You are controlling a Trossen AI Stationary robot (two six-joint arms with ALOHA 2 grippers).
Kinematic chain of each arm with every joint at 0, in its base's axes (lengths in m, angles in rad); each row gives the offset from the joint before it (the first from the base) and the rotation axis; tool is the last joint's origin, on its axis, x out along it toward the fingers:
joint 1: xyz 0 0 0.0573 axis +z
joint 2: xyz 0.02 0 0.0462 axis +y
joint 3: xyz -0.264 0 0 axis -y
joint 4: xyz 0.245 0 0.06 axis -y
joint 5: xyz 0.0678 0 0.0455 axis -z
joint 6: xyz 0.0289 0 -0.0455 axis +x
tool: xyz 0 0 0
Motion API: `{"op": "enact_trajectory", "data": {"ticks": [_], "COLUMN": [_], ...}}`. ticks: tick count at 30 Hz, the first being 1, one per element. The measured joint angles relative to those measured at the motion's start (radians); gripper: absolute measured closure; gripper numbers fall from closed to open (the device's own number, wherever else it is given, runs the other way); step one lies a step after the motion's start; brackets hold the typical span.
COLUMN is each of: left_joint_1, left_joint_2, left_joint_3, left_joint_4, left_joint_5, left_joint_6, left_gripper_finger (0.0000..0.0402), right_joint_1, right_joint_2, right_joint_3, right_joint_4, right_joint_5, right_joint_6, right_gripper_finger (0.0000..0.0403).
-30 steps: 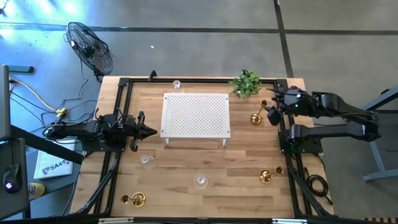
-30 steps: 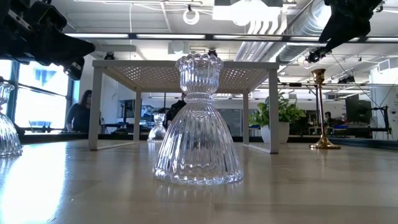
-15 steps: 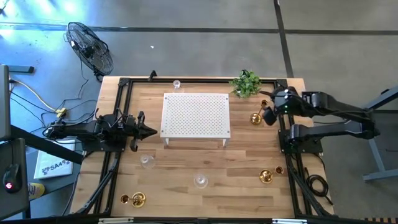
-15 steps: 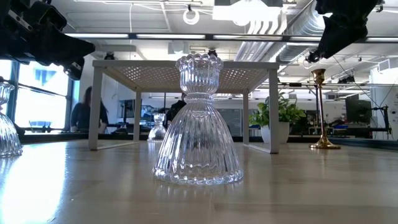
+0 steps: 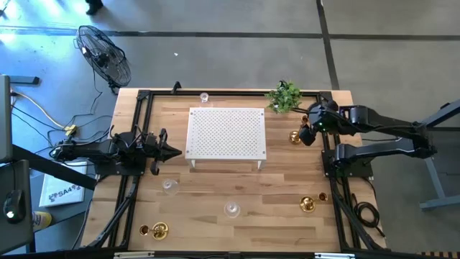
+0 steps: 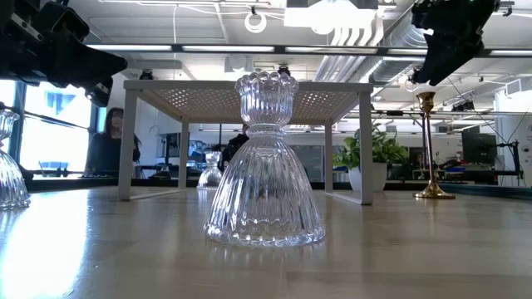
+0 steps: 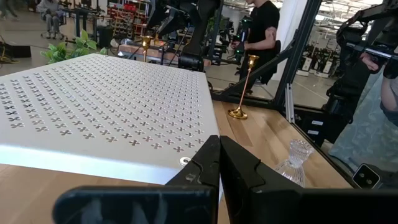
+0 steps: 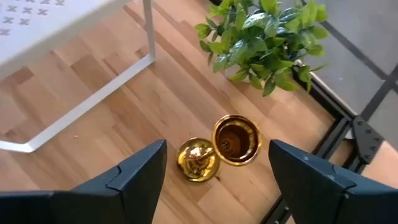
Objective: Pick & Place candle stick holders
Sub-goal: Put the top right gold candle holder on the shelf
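Wooden table (image 5: 215, 194) planks are spread with gold and glass holders around a white platform (image 5: 226, 133). One tall gold holder (image 5: 295, 136) is stood beside the plant (image 5: 284, 96), and the right gripper (image 5: 307, 132) is held just above it, fingers spread. Left gripper (image 5: 172, 151) fingers are pressed together beside the platform.

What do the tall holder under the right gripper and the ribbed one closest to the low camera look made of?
Tall candle holder: looks like polished brass or gold-plated metal, with a mirror-like yellow shine; which of the two is unclear. Ribbed holder: clear pressed glass by the look, since the room shows through its flutes. Clear plastic can't be excluded.
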Motion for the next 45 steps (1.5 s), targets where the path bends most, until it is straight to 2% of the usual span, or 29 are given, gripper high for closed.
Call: {"op": "enact_trajectory", "data": {"ticks": [4, 18, 45], "left_joint_1": [0.000, 0.000, 0.000], "left_joint_2": [0.000, 0.000, 0.000], "left_joint_3": [0.000, 0.000, 0.000], "left_joint_4": [0.000, 0.000, 0.000], "left_joint_5": [0.000, 0.000, -0.001], "left_joint_6": [0.000, 0.000, 0.000], "left_gripper_finger": [0.0401, 0.0401, 0.0401], "right_joint_1": [0.000, 0.000, 0.000], "right_joint_2": [-0.001, -0.002, 0.006], "right_joint_3": [0.000, -0.006, -0.027], "right_joint_4": [-0.001, -0.024, 0.001], "right_joint_5": [0.030, 0.001, 0.020], "right_joint_6": [0.010, 0.050, 0.042], "right_gripper_finger": [0.0128, 0.0128, 0.0128]}}
